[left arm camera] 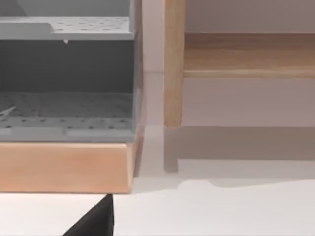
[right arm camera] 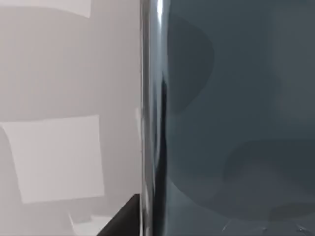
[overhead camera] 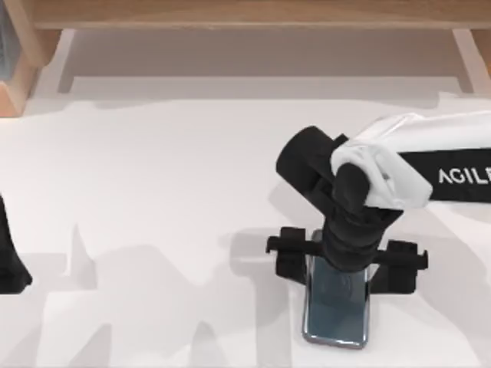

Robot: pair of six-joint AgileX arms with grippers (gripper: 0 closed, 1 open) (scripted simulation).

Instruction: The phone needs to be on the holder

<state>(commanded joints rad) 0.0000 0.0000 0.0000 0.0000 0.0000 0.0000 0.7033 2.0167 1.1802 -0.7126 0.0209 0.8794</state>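
Note:
The phone (overhead camera: 335, 310) is a dark grey-blue glass slab with a silvery rim, near the table's front edge, right of centre. Its far end runs under my right gripper (overhead camera: 349, 245), which points down over it. The black fingers stick out to the left and right of the gripper, level with the phone's far end. I cannot tell whether the phone leans on the holder or lies flat. The right wrist view is close up on the phone's glass face (right arm camera: 236, 118) and rim, with white table beside it. My left gripper (overhead camera: 11, 264) is parked at the table's left edge.
A wooden shelf frame (overhead camera: 245, 15) runs along the back of the table. A wooden box with a grey perforated insert (left arm camera: 66, 108) stands at the back left. White tabletop (overhead camera: 153, 192) stretches between the two arms.

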